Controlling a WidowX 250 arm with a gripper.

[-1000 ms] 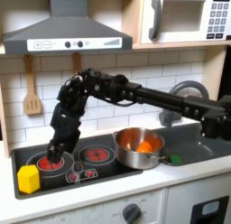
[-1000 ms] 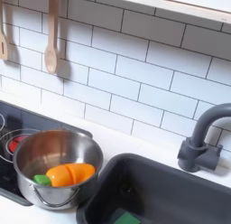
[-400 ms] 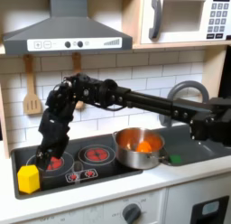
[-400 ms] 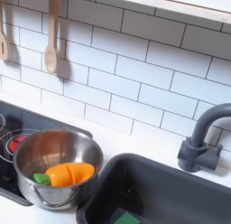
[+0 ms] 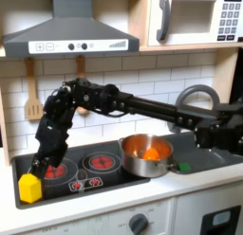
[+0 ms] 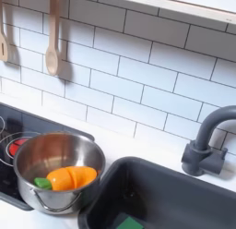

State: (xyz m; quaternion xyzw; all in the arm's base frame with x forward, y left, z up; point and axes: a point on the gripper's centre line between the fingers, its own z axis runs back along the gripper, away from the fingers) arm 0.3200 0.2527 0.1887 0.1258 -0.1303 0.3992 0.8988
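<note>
Gripper (image 5: pixel 38 166) hangs low over the stove's left burner (image 5: pixel 54 171) in the first exterior view, just above the yellow block (image 5: pixel 30 187), which sits at about seven o'clock from the fingertips, on the stovetop's (image 5: pixel 104 177) front-left corner. Whether the jaws are parted cannot be told; they seem to hold nothing. The block shows no clear long axis.
</note>
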